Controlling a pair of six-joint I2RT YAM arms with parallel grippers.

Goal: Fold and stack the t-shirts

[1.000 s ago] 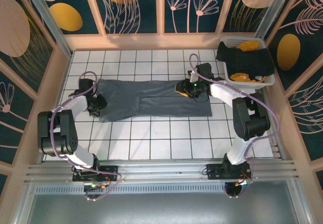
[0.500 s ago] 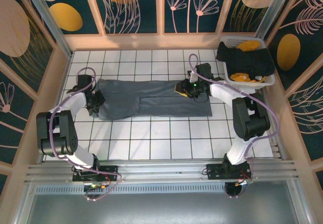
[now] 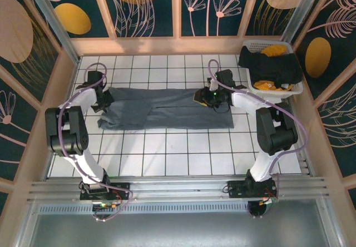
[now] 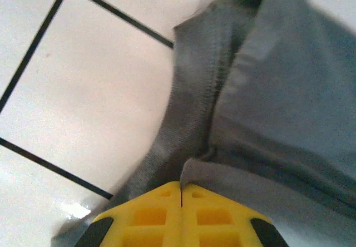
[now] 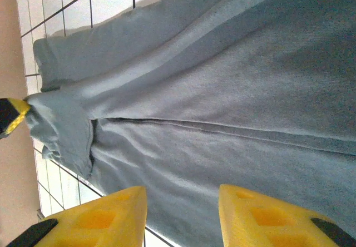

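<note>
Shirt: the blue-grey t-shirt [image 3: 167,109] lies flat on the tiled worktop [image 3: 167,147], its long axis running left to right between the two arms.
Left hand: we see the left hand [image 4: 181,191] at the shirt's left end, its fingers [image 4: 150,213] pressed together on a fold of hem (a tight pinch, no gap showing).
Right hand: the right hand [image 5: 181,194] sits low over the shirt's right half, fingers partway apart with nothing between them; cloth lies beneath.
Key relation: the free cloth stretches rightward from the left hand, so we judge the fold turns on carrying that end along the long axis toward the right hand.
Arm pose: the left arm reaches out to its own side, wrist low; the right arm bends inward over the shirt.
Others: a black t-shirt [image 3: 272,63] and a mustard t-shirt [image 3: 275,50] wait in the white basket [image 3: 276,92], far right corner.
</note>
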